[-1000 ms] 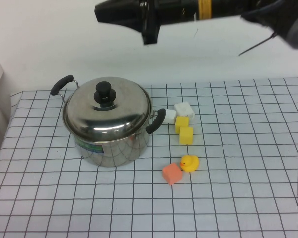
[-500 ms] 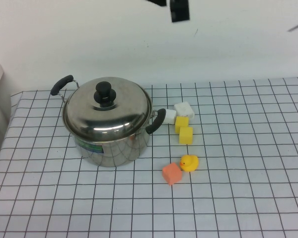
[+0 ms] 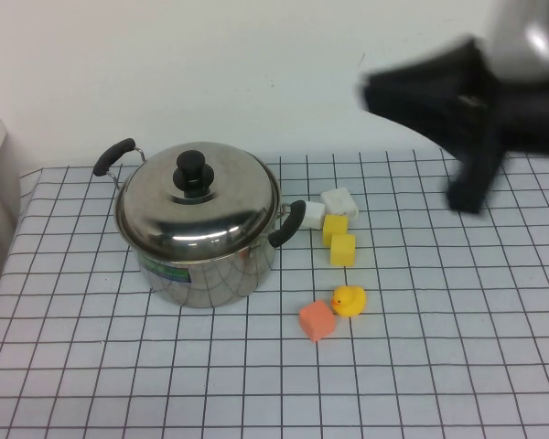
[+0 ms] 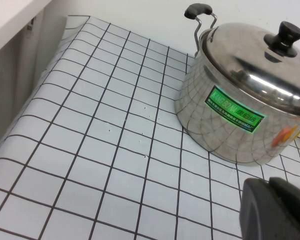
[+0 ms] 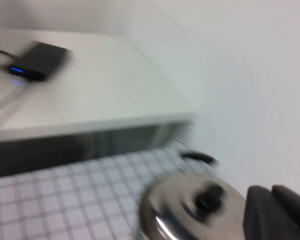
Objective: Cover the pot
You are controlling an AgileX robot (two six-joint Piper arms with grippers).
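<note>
Pot: the pot (image 3: 201, 265) stands on the left half of the bench (image 3: 439, 366), upright, green label facing the robot's side.
Lid: the domed lid (image 3: 198, 201) sits squarely on the pot's rim, black knob (image 3: 191, 170) uppermost; the pot is covered.
Right end effector: right end effector (image 3: 467, 187) hangs in the air above the right half of the bench, well apart from the pot; blurred, so I cannot tell how its fingers stand.
Left end effector: left end effector (image 4: 277, 210) is low over the bench near the pot's labelled side, not touching it; finger state cannot be told.
Other items: white blocks (image 3: 329, 207), yellow blocks (image 3: 339, 240), a yellow duck (image 3: 349, 300) and an orange block (image 3: 317, 320) lie to the right of the pot.
</note>
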